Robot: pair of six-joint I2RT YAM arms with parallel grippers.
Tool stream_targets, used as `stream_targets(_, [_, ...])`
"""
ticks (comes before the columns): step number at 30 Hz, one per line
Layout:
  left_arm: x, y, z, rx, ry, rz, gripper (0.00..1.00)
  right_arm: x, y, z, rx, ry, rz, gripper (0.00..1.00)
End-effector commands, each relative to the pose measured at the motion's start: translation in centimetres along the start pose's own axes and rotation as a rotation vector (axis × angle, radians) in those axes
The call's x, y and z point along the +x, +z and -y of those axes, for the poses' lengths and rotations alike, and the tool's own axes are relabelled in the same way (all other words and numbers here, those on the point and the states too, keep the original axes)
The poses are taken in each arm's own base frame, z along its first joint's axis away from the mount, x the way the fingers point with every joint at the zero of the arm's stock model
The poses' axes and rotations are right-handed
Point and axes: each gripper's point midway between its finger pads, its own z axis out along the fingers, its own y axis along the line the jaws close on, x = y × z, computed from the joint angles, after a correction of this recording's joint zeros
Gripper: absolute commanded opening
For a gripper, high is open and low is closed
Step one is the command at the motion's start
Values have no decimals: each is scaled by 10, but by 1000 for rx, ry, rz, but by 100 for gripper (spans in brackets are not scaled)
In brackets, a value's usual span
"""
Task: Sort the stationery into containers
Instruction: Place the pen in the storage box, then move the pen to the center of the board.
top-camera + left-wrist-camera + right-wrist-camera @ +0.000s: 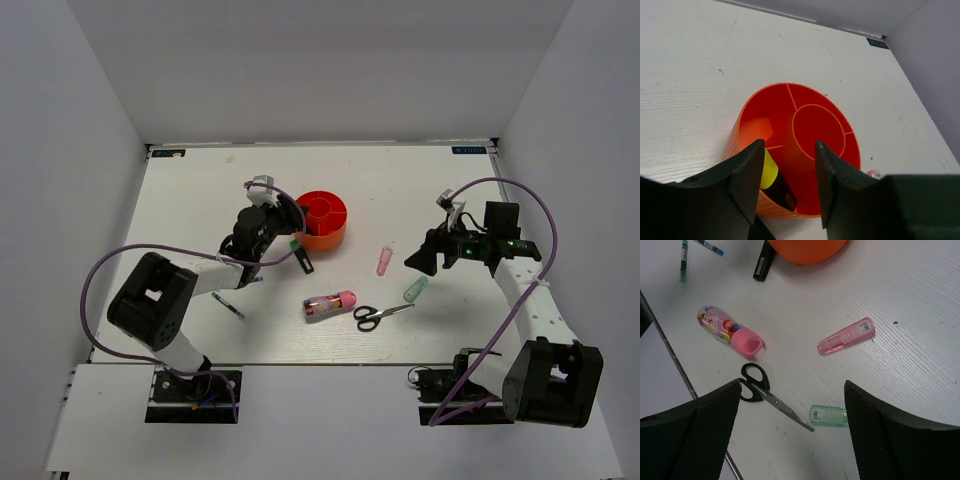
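The round orange-red organiser (322, 221) stands mid-table. My left gripper (287, 216) hovers open at its left rim. In the left wrist view (788, 172) a yellow-capped marker (769, 170) leans in an outer compartment of the organiser (805, 100), beside my left finger. A green-capped marker (300, 254) lies by the organiser's base. My right gripper (424, 259) is open and empty above the black-handled scissors (760, 389) and pale green tube (829, 415). A pink tube (847, 336) and a clear pink-capped tube (730, 331) lie beyond them.
A thin pen (228, 306) lies on the table left of the clear tube, and another pen (684, 255) shows near my left arm. White walls close in the table on three sides. Purple cables loop beside both arms.
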Motion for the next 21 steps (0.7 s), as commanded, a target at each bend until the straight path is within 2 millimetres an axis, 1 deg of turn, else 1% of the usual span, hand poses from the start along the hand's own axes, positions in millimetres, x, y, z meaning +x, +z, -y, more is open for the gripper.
stream_targets(1, [-39,-8,20,42,8,83,52,-4,0,-3,-19,-18,12,85])
stream_targets(2, [-46,-13,24,48,19,92,36,-4,-1,-3,-18,-19,12,84])
stream_targets(3, [-61,-19,30,50,29,120,19,-3,-1,-2,-12,-15,7,81])
stream_targets(4, [-34,-26,14,-24,58,-5,0,-4,-1,-2,-8,-14,8,66])
stream_targets(5, [-58,-32,34,-7,64,15,0,-4,-2,-1,-3,-11,5,51])
stream_targets(6, [-65,-36,22,-118,17,17,0,-3,-1,-1,1,0,-3,28])
stream_targets(7, [-16,-70,-7,-281,38,-241,0,-4,-2,3,24,5,-9,0])
stream_targets(8, [-38,-71,4,-307,3,-236,0,-4,-2,4,36,13,-11,0])
stream_targets(9, [-30,-79,-2,-370,-68,-270,0,-4,-2,7,53,11,-17,0])
stream_targets(10, [-3,-103,-16,-440,-74,-404,7,-4,-3,10,73,15,-21,3])
stream_targets(11, [3,-110,-20,-461,-99,-431,17,-6,-3,12,83,9,-20,10])
stream_targets(12, [24,-120,-16,-449,-170,-508,31,-6,-3,12,87,13,-22,17])
stream_targets(13, [36,-128,-21,-467,-221,-526,45,-6,-3,14,97,13,-23,25])
stream_targets(14, [39,-129,-20,-472,-272,-523,55,-7,-2,15,101,12,-20,39])
stream_targets(15, [55,-135,-24,-475,-297,-557,57,-5,-2,15,103,20,-24,43])
stream_targets(16, [63,-136,-23,-484,-339,-580,59,-5,0,14,98,21,-25,44])
stream_targets(17, [65,-133,-20,-484,-374,-567,61,-5,0,14,100,21,-25,46])
stream_targets(18, [73,-135,-23,-504,-380,-584,61,-4,0,15,104,26,-27,46])
stream_targets(19, [80,-132,-21,-515,-391,-583,63,-4,1,15,104,26,-30,46])
stream_targets(21, [87,-128,-21,-528,-402,-595,67,-4,0,15,106,27,-29,47])
